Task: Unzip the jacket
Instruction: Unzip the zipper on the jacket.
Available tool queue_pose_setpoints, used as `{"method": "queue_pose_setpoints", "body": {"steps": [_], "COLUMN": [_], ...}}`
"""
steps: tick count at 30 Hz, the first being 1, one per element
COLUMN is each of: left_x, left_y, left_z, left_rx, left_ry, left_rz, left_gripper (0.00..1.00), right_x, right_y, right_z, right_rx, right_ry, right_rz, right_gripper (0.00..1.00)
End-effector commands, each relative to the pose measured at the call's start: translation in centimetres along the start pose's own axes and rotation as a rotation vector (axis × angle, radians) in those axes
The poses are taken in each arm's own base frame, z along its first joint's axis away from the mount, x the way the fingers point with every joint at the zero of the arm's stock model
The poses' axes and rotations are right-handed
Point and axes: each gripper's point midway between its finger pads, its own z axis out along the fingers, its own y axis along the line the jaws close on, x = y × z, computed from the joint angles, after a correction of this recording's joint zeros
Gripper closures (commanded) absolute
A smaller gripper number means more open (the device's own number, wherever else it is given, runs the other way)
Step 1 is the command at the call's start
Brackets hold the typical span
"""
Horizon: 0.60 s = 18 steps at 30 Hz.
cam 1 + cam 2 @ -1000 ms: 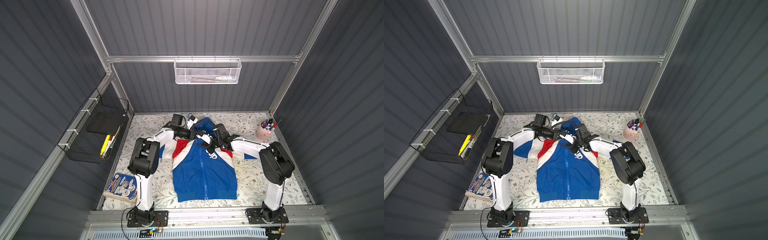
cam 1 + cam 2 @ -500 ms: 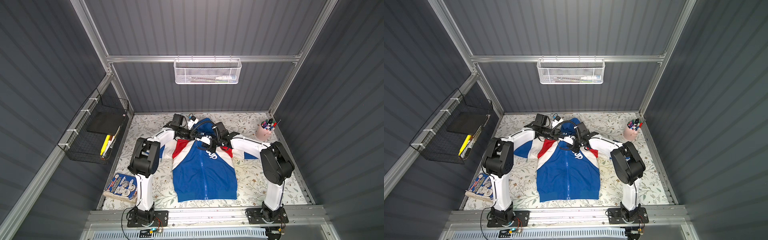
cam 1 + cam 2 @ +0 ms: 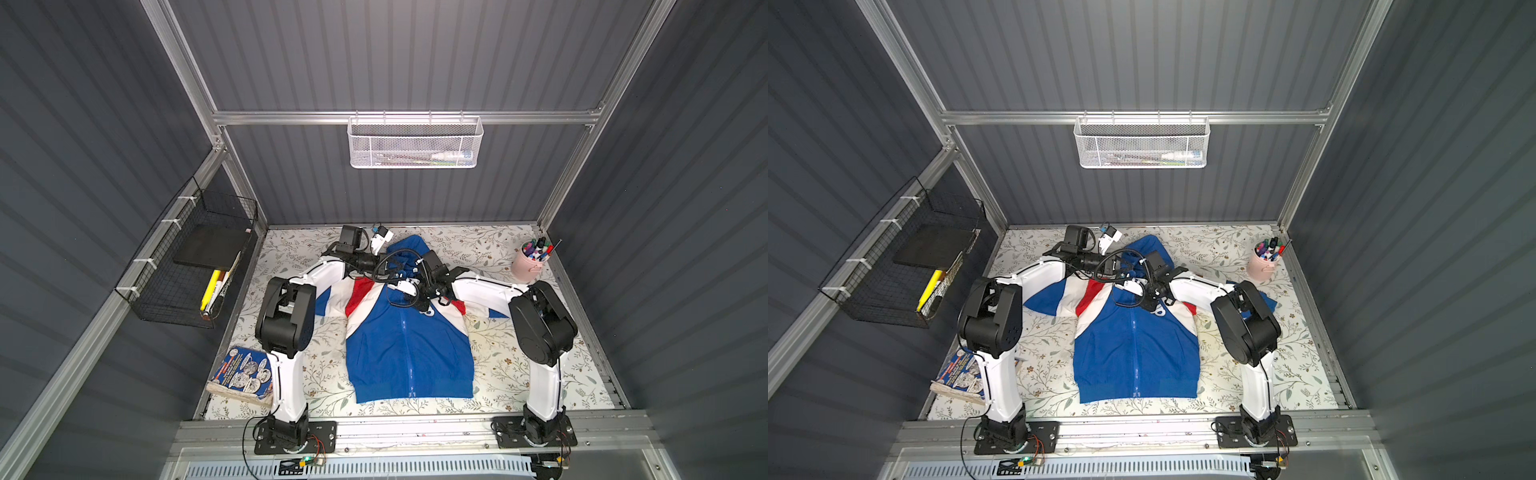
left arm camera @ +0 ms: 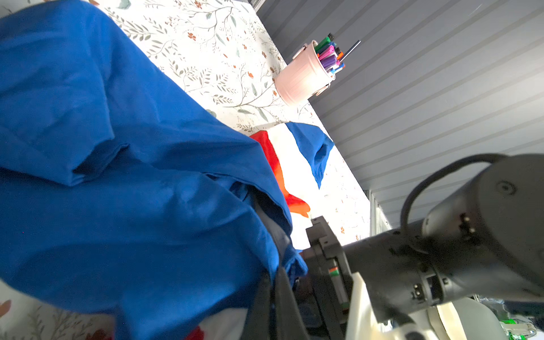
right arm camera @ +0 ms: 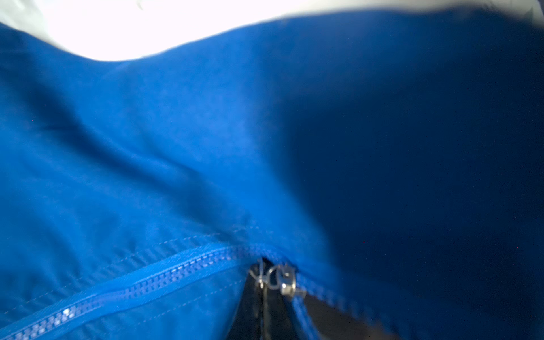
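Note:
The royal-blue jacket [image 3: 409, 349] lies flat on the table in both top views, front up, hood toward the back wall, with red and white bands on its shoulders. At the collar my left gripper [image 4: 275, 273] is shut on a fold of the blue fabric [image 4: 290, 262]. My right gripper [image 5: 263, 284] is shut on the ring zipper pull [image 5: 273, 278], right beside the metal slider [image 5: 287, 284]. The closed zipper teeth [image 5: 141, 284] run away from the slider. In a top view both grippers meet over the jacket's neck [image 3: 401, 286], where the wrists hide the fingertips.
A pink cup of markers [image 3: 530, 262] stands at the back right. A book [image 3: 243, 374] lies at the front left by the left arm's base. A black wire basket [image 3: 195, 266] hangs on the left wall. A white mesh basket [image 3: 413, 143] hangs high on the back wall.
The right wrist has shifted slightly toward the front over the jacket's neck. The left gripper has stayed at the collar. Both grippers stay shut.

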Motion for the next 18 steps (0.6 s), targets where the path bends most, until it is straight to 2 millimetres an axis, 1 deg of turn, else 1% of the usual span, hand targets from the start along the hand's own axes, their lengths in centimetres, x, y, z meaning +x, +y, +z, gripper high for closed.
{"method": "queue_pose_setpoints", "body": {"steps": [1,5,7,9,12,13,18], "left_x": [-2.4,-2.7,-2.9,-3.1,-3.6,-3.7,-4.4], "left_y": [-1.8,-1.0,-0.8,-0.5,-0.1,0.1,0.7], "left_z": [-1.4,-1.2,-1.2,-1.3,-1.6,-1.7,-1.9], "left_rx": [0.022,0.002,-0.003,-0.011,-0.026,-0.031,-0.041], "left_ry": [-0.063,-0.068,-0.071,-0.076,-0.088,-0.091,-0.106], "left_rz": [0.073,0.058,0.054,0.049,0.042,0.037,0.031], "left_gripper": [1.0,1.0,1.0,1.0,1.0,1.0,1.0], "right_x": [0.6,1.1,1.0,1.5,1.8,1.4,1.8], "right_y": [2.7,4.0,4.4,5.1,5.8,6.4,7.4], "right_z": [-0.6,-0.6,-0.5,-0.4,-0.4,-0.5,-0.8], "right_rx": [-0.104,-0.141,-0.15,-0.177,-0.197,-0.229,-0.254], "right_ry": [0.026,0.053,0.06,0.086,0.105,0.087,0.112], "right_rz": [-0.027,-0.051,-0.061,-0.064,-0.067,-0.064,-0.066], "right_gripper": [1.0,1.0,1.0,1.0,1.0,1.0,1.0]}}
